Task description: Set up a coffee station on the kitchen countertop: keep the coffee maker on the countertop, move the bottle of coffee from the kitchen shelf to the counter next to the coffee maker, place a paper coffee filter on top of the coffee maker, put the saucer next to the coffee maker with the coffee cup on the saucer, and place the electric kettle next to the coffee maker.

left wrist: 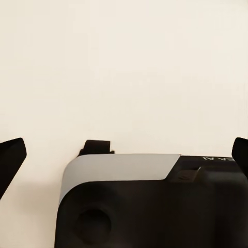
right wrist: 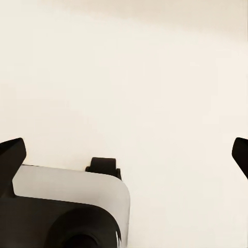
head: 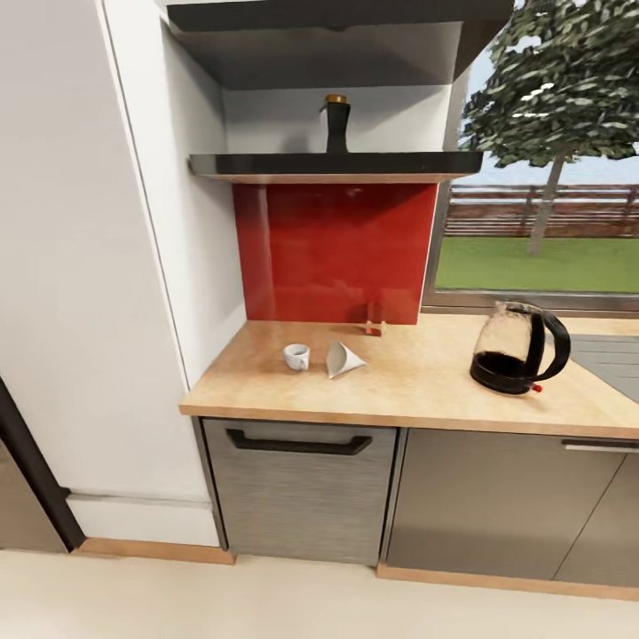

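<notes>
Bottle [head: 336, 122] stands upright on the shelf [head: 337, 164], toward the back, at about twelve o'clock from the cup [head: 296, 357] on the counter [head: 417, 373] below. Just beside the cup, at three o'clock, the filter [head: 343, 359] lies tipped on its side; the kettle [head: 519, 348] stands upright well apart at the same bearing, near the sink edge. A small red-and-tan object [head: 374, 321] sits against the red backsplash [head: 333, 248]; what it is cannot be made out.

Both wrist views look down on pale floor with part of the robot's base below. In each, dark fingertips sit at opposite edges of the picture, so the left gripper [left wrist: 124, 155] and right gripper [right wrist: 124, 155] are both spread wide and hold nothing.

The step in hand looks like fetching the bottle. To do it well, I would roll in square to the counter, raise the trunk so an arm reaches level with the shelf, and come at the bottle horizontally from six o'clock. Grip low on the dark body, not the gold cap. The board above leaves little headroom, so draw the bottle straight out before lowering. Mind the cup and filter underneath on the way down.
</notes>
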You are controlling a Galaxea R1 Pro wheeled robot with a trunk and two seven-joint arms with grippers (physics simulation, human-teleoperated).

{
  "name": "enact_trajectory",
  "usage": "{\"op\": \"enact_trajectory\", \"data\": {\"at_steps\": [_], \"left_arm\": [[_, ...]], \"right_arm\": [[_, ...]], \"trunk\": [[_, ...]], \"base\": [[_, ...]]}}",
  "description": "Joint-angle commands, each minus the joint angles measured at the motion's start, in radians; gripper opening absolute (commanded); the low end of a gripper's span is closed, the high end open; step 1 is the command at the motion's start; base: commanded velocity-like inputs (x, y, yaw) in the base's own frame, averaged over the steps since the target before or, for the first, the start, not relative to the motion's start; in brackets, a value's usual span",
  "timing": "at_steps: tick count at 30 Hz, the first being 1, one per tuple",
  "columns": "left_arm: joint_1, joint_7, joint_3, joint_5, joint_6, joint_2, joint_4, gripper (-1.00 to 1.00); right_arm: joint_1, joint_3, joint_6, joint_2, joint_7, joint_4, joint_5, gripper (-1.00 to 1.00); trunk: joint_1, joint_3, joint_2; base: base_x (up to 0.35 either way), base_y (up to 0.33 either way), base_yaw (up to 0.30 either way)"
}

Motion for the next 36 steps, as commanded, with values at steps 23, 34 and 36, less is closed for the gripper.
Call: {"op": "enact_trajectory", "data": {"at_steps": [23,34,36], "left_arm": [[0.000,0.000,0.004,0.001,-0.001,-0.001,0.000,1.00],[0.000,0.000,0.004,0.001,-0.001,-0.001,0.000,1.00],[0.000,0.000,0.004,0.001,-0.001,-0.001,0.000,1.00]], "right_arm": [[-0.001,0.000,-0.003,0.000,0.000,0.001,0.007,1.00],[-0.001,0.000,-0.003,0.000,0.000,0.001,0.007,1.00],[-0.001,0.000,-0.003,0.000,0.000,0.001,0.007,1.00]], "trunk": [[0.000,-0.001,0.000],[0.000,-0.001,0.000],[0.000,-0.001,0.000]], "base": [[0.000,0.178,-0.180],[0.000,0.104,-0.170],[0.000,0.278,-0.026]]}}
